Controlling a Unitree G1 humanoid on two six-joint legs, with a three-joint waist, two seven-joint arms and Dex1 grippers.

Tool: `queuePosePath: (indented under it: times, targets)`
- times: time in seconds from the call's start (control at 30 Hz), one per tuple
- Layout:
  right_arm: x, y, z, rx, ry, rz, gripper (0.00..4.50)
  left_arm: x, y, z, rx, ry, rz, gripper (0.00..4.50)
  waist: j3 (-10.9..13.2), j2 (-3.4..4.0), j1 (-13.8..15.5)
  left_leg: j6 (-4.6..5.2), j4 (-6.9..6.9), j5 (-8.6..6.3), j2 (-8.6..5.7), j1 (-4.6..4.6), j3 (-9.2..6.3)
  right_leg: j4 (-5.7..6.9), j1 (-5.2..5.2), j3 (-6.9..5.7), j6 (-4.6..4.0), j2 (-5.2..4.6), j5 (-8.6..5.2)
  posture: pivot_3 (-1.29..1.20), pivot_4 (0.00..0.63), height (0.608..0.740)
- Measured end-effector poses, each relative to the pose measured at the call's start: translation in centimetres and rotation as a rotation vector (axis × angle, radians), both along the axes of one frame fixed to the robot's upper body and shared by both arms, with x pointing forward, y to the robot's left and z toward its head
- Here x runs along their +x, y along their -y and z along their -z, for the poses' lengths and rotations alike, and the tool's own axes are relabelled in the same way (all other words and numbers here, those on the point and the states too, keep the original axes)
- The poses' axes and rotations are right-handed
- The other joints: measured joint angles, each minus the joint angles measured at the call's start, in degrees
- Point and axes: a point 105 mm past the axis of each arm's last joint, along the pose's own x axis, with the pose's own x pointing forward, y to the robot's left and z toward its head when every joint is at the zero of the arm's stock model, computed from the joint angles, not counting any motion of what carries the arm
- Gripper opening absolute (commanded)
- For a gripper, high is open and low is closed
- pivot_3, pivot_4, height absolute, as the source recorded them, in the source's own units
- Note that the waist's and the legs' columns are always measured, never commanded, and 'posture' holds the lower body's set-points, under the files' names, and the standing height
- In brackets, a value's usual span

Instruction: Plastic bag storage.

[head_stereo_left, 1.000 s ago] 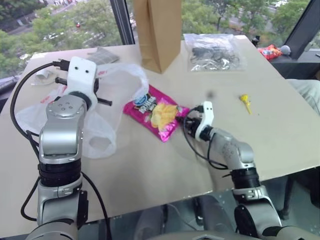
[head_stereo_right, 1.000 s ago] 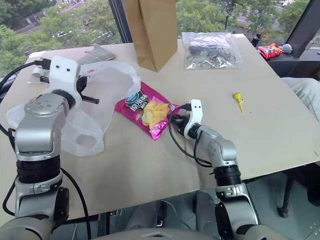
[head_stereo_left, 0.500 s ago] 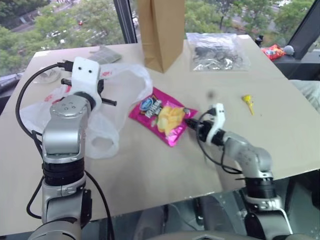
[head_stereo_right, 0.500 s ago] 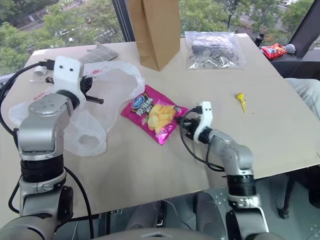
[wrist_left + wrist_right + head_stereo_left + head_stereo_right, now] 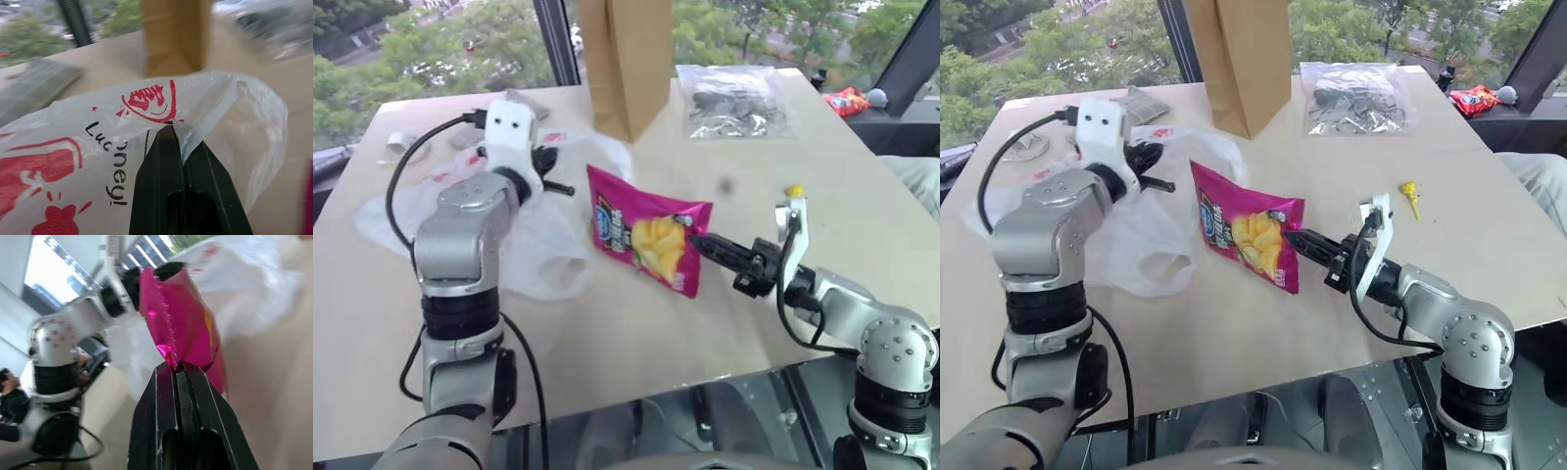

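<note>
Thin, crinkly, translucent film makes up the plastic bag. The pink crisp packet is glossy foil. Tall bag: matt brown paper. The bench is smooth, matt board.

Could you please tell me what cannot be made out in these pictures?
- Brown paper bag: its top is cut off by the upper edge of both eye views.
- Plastic bag: part of it is hidden behind the left arm in the eye views.
- Clear pouch: its dark contents are too small to identify.
- Red packet at the table's far right: print too small to read.
</note>
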Motion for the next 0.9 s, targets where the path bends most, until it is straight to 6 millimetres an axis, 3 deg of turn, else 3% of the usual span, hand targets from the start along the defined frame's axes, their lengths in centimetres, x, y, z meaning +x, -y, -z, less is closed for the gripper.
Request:
queuePosePath:
  times: [0.23,0.33,0.4,0.5,0.7,0.9]
  targets:
    - [0.4,-1.5,-1.0,0.030,-0.005,-0.025,0.02,-0.8,1.9,-0.8,-0.064,-0.001,0.161,0.00,0.0,0.01,-0.2,0.00,-0.01,0.00,0.03,0.02,0.03,0.00,-0.02,0.04,-0.01,0.07,0.00,0.00,0.150,0.740]
    - [2.3,-2.7,-1.4,0.093,-0.057,-0.002,0.02,-1.8,3.2,-1.5,-0.087,0.018,0.237,0.00,0.0,0.03,-0.2,-0.01,-0.01,0.00,0.03,0.03,0.04,0.01,-0.02,0.06,-0.01,0.08,0.00,0.00,0.150,0.740]
    - [3.8,-3.1,-1.3,0.121,-0.104,0.031,0.02,-2.0,3.0,-1.2,-0.092,0.006,0.234,0.00,0.0,0.02,-0.2,-0.01,-0.01,0.01,0.02,0.04,0.09,0.01,-0.02,0.10,-0.02,0.10,0.01,0.00,0.150,0.740]
    - [6.5,-4.1,0.0,0.156,-0.214,0.095,0.02,-2.4,3.7,-0.5,-0.108,-0.017,0.267,0.00,0.0,0.03,-0.3,-0.02,-0.01,0.01,0.03,0.04,0.10,0.02,-0.05,0.13,-0.03,0.12,0.01,0.00,0.150,0.740]
    - [9.3,-5.1,3.3,0.115,-0.363,0.195,0.02,-2.7,4.1,-0.6,-0.129,-0.023,0.287,0.00,0.0,0.05,-0.2,-0.02,-0.01,0.01,0.02,0.01,0.13,-0.04,-0.06,0.15,-0.03,0.10,0.01,0.00,0.150,0.740]
    - [11.6,-8.7,3.1,0.087,-0.384,0.215,0.02,-3.7,5.7,-0.2,-0.153,-0.040,0.337,0.00,0.0,0.09,-0.6,-0.03,-0.07,0.01,0.08,0.08,0.17,-0.01,-0.08,0.24,-0.04,0.21,0.02,0.00,0.150,0.740]
